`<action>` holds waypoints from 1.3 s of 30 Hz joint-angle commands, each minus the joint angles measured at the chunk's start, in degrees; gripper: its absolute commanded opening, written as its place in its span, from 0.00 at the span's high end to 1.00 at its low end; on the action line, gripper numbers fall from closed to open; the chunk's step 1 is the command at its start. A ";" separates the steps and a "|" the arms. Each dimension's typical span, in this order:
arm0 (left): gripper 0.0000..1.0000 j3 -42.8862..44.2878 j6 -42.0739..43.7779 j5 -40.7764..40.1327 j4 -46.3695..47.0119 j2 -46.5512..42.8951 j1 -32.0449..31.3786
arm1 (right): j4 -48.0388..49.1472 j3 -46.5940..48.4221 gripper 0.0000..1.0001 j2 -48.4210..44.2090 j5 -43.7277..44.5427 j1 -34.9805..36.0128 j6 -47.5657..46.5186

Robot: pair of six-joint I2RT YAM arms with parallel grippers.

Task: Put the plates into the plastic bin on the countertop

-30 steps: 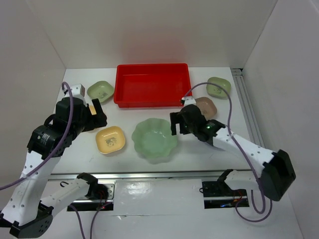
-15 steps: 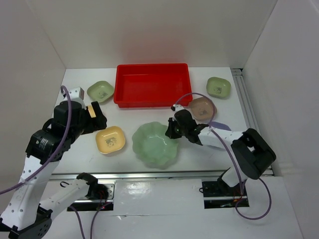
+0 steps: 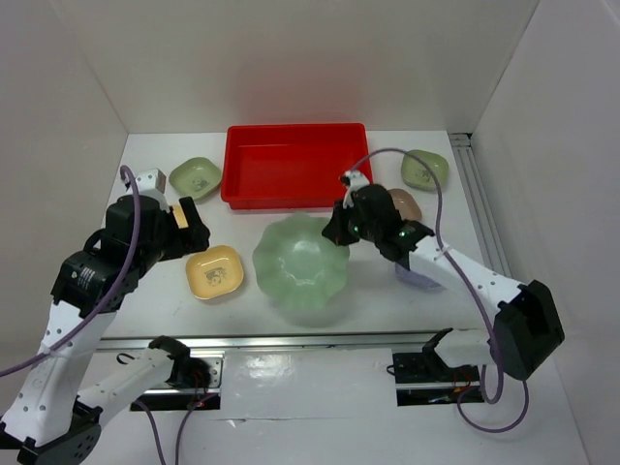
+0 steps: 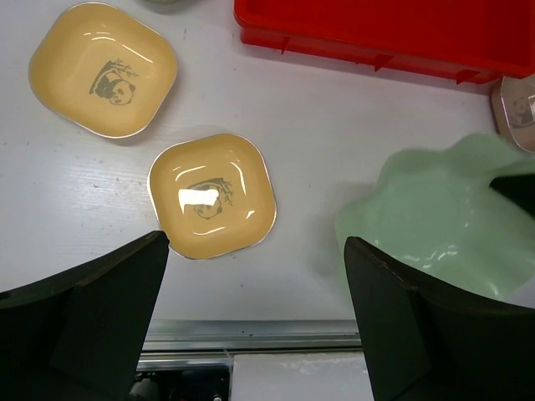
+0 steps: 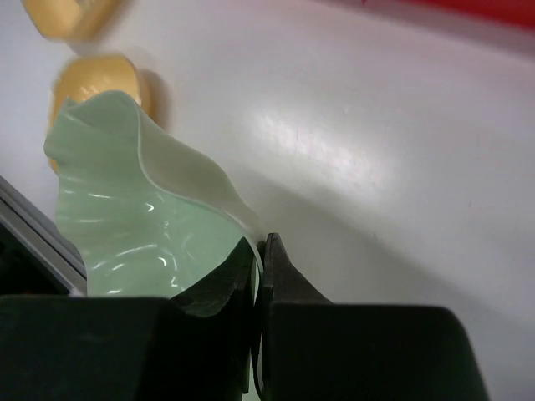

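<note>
The big green plate (image 3: 300,266) hung tilted over the countertop (image 3: 237,225), just in front of the red bin (image 3: 291,201); the right claw (image 3: 335,231) was closed tight on its right rim; the left claw (image 3: 191,231) stood wide and empty near the yellow dish (image 3: 214,271). The plate looked stiff, glossy and probably light, plastic by its sheen; held by one thin wavy edge it could swing or slip, so a deeper bite on the rim seemed the safest hold. The right wrist view showed what the overhead one hid: the fingers (image 5: 221,284) meeting on the thin scalloped edge; only the overhead view showed the whole bin, with the small dishes (image 3: 424,168) lying on either side of it.
</note>
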 commanded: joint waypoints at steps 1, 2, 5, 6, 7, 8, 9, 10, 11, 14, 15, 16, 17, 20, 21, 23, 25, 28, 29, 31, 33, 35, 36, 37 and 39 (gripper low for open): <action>0.00 -0.20 -0.22 3.18 3.28 0.15 -0.19 | -0.28 14.03 1.00 1.94 -2.30 -5.09 -1.17; 0.00 -0.73 -0.22 3.80 3.28 0.15 -0.19 | -0.28 16.96 1.00 6.05 -3.01 -6.50 -1.17; 0.00 -1.87 -0.83 6.44 4.42 -0.37 -0.19 | 1.29 29.62 1.00 16.84 -7.48 -12.39 -0.30; 0.00 -1.88 -0.84 7.23 4.43 -0.89 -0.19 | 1.82 33.04 1.00 20.03 -9.50 -14.84 0.23; 0.00 -3.18 -0.84 8.89 5.04 -0.90 -0.19 | 1.83 40.82 1.00 23.28 -10.13 -15.91 1.11; 0.00 -3.72 -1.45 9.60 5.04 -1.42 -0.19 | 1.83 44.47 1.00 26.62 -11.18 -16.88 1.11; 0.00 -4.25 -1.45 10.48 5.65 -1.43 -0.19 | 1.31 48.42 1.00 33.27 -12.06 -17.76 1.90; 0.00 -5.38 -1.45 11.88 6.35 -2.12 -0.19 | 1.30 56.03 1.00 36.64 -14.59 -19.42 2.43; 0.00 -6.00 -1.45 11.89 6.36 -2.13 -0.19 | 1.30 59.76 1.00 39.81 -15.75 -19.96 3.13; 0.00 -7.42 -1.45 12.95 7.50 -2.66 -0.19 | -1.42 73.30 1.00 52.03 -18.65 -21.81 3.66; 0.00 -8.20 -1.45 12.43 7.50 -2.66 -0.19 | -1.42 75.24 1.00 56.58 -19.70 -21.81 4.79; 0.00 -8.21 -1.45 12.42 7.50 -2.66 -0.19 | -0.73 76.83 1.00 58.37 -20.23 -22.68 5.59; 0.00 -8.82 -0.84 12.42 7.50 -2.66 -0.19 | 0.67 78.85 1.00 61.34 -21.11 -23.39 6.81; 0.00 -9.43 -0.84 12.42 8.03 -2.66 -0.19 | 2.61 79.57 1.00 64.53 -22.43 -23.92 8.84; 0.00 -9.96 -0.84 12.42 8.03 -3.18 -0.19 | 2.62 79.57 1.00 65.32 -22.44 -23.92 8.85; 0.00 -9.96 -0.31 13.04 8.03 -3.19 -0.19 | 3.50 79.57 1.00 66.81 -23.05 -24.44 9.46; 0.00 -10.49 -0.31 13.04 8.03 -3.19 -0.19 | 4.02 79.57 1.00 67.44 -23.05 -24.45 9.99; 0.00 -10.49 -0.31 13.04 8.56 -3.19 -0.19 | 4.73 79.57 0.91 67.97 -22.53 -24.45 9.99; 0.00 -11.10 -0.31 13.65 9.17 -3.19 -0.19 | 4.73 80.35 0.83 68.66 -22.52 -24.45 9.99; 0.00 -11.63 -0.31 14.18 9.70 -3.19 -0.19 | 4.21 82.38 0.56 69.45 -22.52 -24.45 9.99; 0.00 -12.95 -0.84 14.88 10.48 -3.19 -0.19 | 4.20 83.00 0.18 70.16 -22.52 -24.45 9.99; 0.00 -13.65 -0.84 16.90 11.19 -3.19 -0.19 | 4.20 83.00 0.00 69.64 -22.52 -23.92 9.99; 0.00 -14.44 -1.45 17.51 11.98 -3.19 -0.19 | 4.20 83.52 0.00 69.64 -22.52 -23.92 9.99; 0.00 -14.45 -1.45 19.26 12.59 -3.19 -0.19 | 4.20 84.13 0.00 69.11 -22.52 -23.92 9.47; 0.00 -16.02 -2.07 21.64 14.17 -3.19 -0.19 | 5.25 84.14 0.00 67.27 -23.23 -23.92 9.46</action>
